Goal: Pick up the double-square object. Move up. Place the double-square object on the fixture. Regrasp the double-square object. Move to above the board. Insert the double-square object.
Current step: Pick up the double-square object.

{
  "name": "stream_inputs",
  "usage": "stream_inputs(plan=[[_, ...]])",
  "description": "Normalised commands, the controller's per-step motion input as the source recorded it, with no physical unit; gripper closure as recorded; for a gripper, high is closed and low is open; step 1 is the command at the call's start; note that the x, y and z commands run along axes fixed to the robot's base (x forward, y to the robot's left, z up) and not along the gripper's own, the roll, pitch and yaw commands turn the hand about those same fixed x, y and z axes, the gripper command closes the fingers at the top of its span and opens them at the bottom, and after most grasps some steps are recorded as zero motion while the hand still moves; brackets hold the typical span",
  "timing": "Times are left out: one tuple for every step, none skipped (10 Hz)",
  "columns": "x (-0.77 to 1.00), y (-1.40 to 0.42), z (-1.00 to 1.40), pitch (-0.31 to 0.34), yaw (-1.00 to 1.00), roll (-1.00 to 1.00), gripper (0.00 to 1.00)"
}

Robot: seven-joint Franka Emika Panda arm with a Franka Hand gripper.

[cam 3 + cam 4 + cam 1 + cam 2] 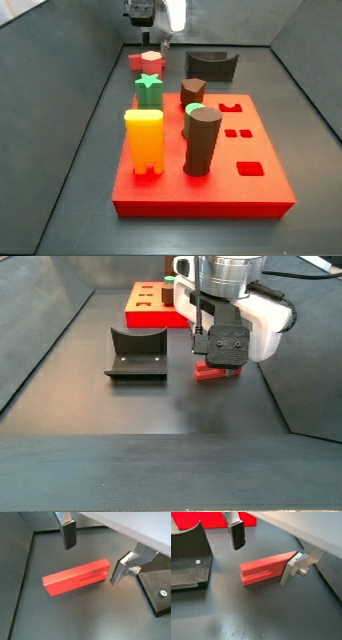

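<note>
Double-square object [75, 577] lies flat on the dark worktop [80, 619], directly below my gripper [93, 557], whose jaws stand wide apart and hold nothing. In both wrist views one finger [67, 534] hangs clear above the piece's far long side, while the other finger [290, 569] sits low at its slotted end, close to or just touching it; I cannot tell which. The slot that divides the two square legs [264, 574] opens toward that lower finger.

By my judgement, the step in hand is the first pick-up: the piece is not yet grasped. The next move calls for lowering until both pads bracket the piece's sides, then closing squarely so it does not twist.

My arm reaches down almost vertically, the wrist housing [230, 296] above the red piece [210, 372]. The fixture [138, 353] stands just beside the piece. The board [227, 160], carrying the yellow block [143, 143], the dark cylinders [202, 140] and the other pegs, lies well apart.
</note>
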Motion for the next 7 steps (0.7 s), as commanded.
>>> stream_inputs(plan=[[-0.10,-0.06,-0.87,-0.170,-0.39,-0.04,0.00],[-0.06,-0.09,-0.94,-0.147,-0.43,-0.01,0.00],[0.00,-0.06,-1.00,-0.096,-0.45,0.00,0.00],[0.01,-0.02,-1.00,-0.081,-0.46,0.00,0.00],[0.17,0.00,-0.98,-0.046,-0.44,-0.01,0.00],[0.20,0.04,-0.90,-0.029,-0.35,-0.07,0.00],[0.00,0.00,0.00,0.026,0.00,-0.01,0.00]])
